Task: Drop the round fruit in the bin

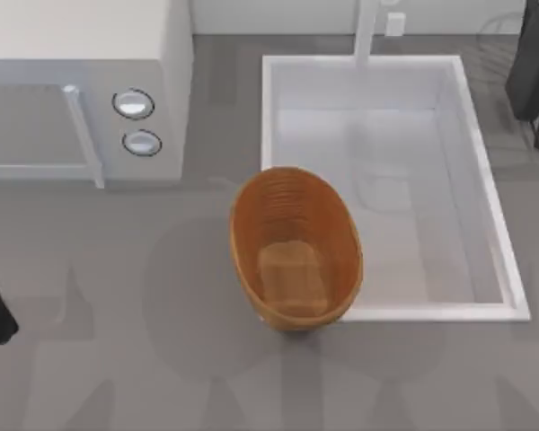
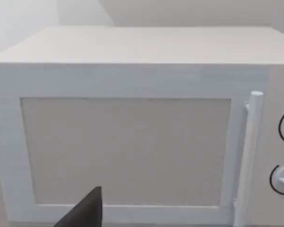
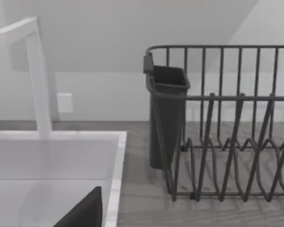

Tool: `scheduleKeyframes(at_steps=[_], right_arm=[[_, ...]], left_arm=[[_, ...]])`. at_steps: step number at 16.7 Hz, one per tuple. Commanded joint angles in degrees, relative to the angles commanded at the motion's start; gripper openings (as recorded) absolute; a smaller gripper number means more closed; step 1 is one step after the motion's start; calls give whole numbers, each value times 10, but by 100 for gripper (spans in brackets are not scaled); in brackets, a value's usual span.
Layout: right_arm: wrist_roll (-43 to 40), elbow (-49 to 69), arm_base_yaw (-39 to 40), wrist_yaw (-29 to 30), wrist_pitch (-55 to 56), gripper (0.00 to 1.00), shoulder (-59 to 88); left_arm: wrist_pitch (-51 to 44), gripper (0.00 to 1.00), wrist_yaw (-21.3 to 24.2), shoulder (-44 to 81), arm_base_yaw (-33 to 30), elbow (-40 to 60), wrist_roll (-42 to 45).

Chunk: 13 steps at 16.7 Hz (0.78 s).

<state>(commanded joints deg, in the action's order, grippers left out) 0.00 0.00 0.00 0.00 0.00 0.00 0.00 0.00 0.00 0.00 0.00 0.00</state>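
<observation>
Oval bin (image 1: 296, 250) upright on table, long axis running near-to-far, slightly tilted

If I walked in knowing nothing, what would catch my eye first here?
Likely the orange-brown basket, bright against the grey table at the middle of the top view, its far end overlapping the left rim of the big white sink. Next, the white microwave at the top left, door shut, with two round knobs. A dark wire dish rack stands beside the sink in the right wrist view.
</observation>
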Motion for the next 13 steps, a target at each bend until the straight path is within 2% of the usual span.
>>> scheduleKeyframes(at_steps=[3,6,9,13], right_arm=[[0,0,0,0,0,100,0],[0,0,0,0,0,100,0],[0,0,0,0,0,100,0],[0,0,0,0,0,100,0]], left_arm=[[-5,100,0,6,1,6,0],[-42,100,1,61,7,54,3],[-109,100,1,171,20,137,8],[-229,100,1,396,42,271,16]])
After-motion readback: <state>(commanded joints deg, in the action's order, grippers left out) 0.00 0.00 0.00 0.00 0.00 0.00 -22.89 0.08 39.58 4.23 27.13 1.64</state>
